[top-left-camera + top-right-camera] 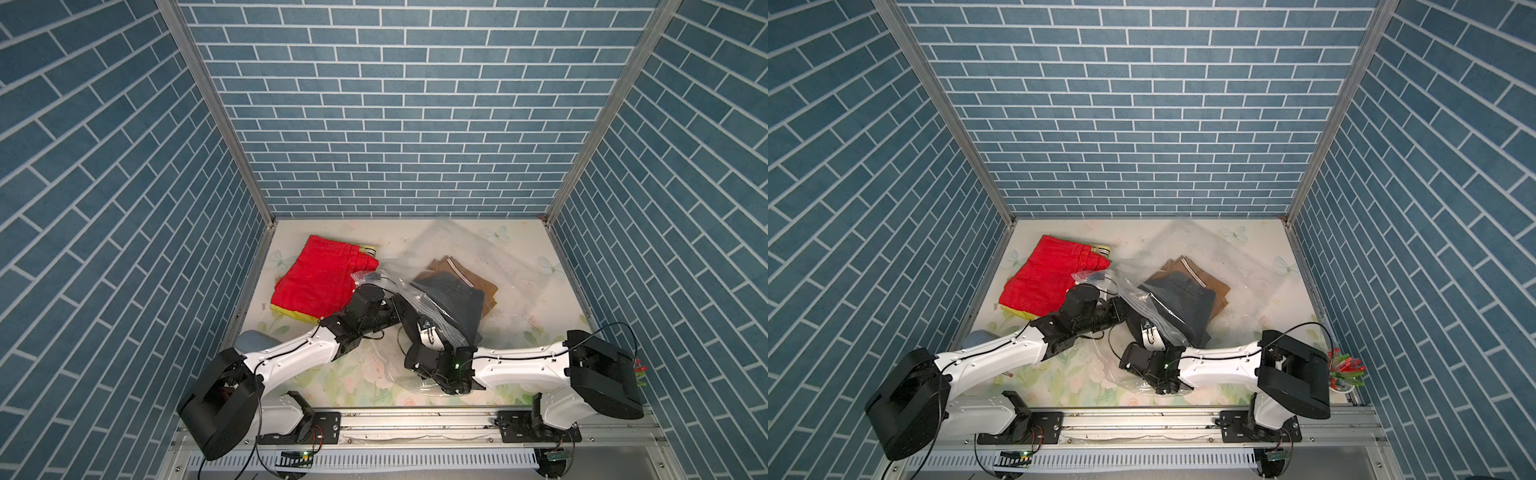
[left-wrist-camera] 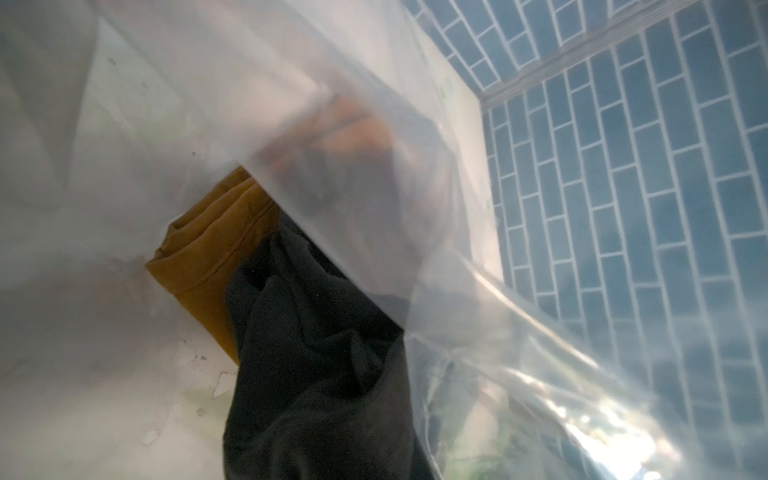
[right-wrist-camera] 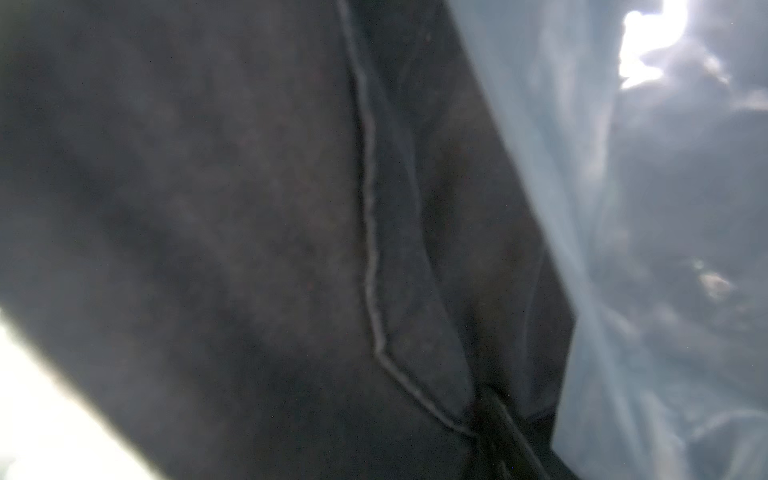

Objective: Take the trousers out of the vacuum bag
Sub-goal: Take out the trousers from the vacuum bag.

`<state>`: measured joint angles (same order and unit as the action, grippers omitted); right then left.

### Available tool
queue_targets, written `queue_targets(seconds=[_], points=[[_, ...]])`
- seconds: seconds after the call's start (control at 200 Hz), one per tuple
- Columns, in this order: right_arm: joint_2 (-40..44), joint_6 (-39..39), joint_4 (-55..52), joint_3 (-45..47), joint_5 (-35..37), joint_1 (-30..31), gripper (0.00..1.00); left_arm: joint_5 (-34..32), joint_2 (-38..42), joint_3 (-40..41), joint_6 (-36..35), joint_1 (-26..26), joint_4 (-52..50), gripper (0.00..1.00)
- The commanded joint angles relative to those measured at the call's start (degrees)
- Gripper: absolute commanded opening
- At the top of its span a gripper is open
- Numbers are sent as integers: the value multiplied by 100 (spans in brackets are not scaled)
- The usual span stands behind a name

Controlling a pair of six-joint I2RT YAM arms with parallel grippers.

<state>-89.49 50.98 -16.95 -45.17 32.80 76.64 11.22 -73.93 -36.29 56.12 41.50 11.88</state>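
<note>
Near the bag mouth, your left claw (image 1: 400,302) pinches the vacuum bag (image 1: 419,293) shut-tight; your right claw (image 1: 426,322) is mostly hidden, grip unclear. Black trousers (image 1: 453,303) lie inside: keep the mouth lifted, draw them out low.

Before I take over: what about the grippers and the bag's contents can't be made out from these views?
- Left gripper: visible at the vacuum bag in both top views; the left wrist view shows only film.
- Right gripper: behind its own wrist and the film in both top views; the black trousers fill the blurred right wrist view.
- Brown trousers: partly covered by the black pair; anything beneath is hidden.
</note>
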Motion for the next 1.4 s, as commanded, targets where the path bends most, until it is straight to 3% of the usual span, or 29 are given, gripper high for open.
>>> queue_targets(seconds=[0.0, 0.085, 0.21, 0.325, 0.455, 0.765, 1.05, 1.22, 1.395], points=[[-360, 555, -1025, -77, 735, -36, 68, -94, 94, -71, -14, -58, 265, 0], [-487, 601, -1263, -157, 1010, -35, 64, -118, 107, -110, -49, -63, 173, 0], [-258, 298, -1173, -140, 1169, 87, 36, -112, 103, -149, -116, -69, 59, 0], [286, -454, -814, -81, 1067, 131, 15, -71, 4, -232, -223, -113, 11, 0], [908, -1362, -389, 31, 777, 27, 4, 136, -310, -300, -336, -172, 428, 0], [1182, -2437, 522, 522, 29, -1030, 0, 359, -1860, -959, -372, -178, 1364, 0], [864, -3490, 756, -40, -634, -2054, 0, 705, -3343, -2578, -446, -345, 1528, 0], [1008, -3983, 390, -551, -1323, -2080, 0, 582, -3145, -3067, -465, -344, 401, 0], [1330, -4173, 114, -885, -2255, -2143, 0, 612, -2387, -2584, -392, -352, -109, 0]])
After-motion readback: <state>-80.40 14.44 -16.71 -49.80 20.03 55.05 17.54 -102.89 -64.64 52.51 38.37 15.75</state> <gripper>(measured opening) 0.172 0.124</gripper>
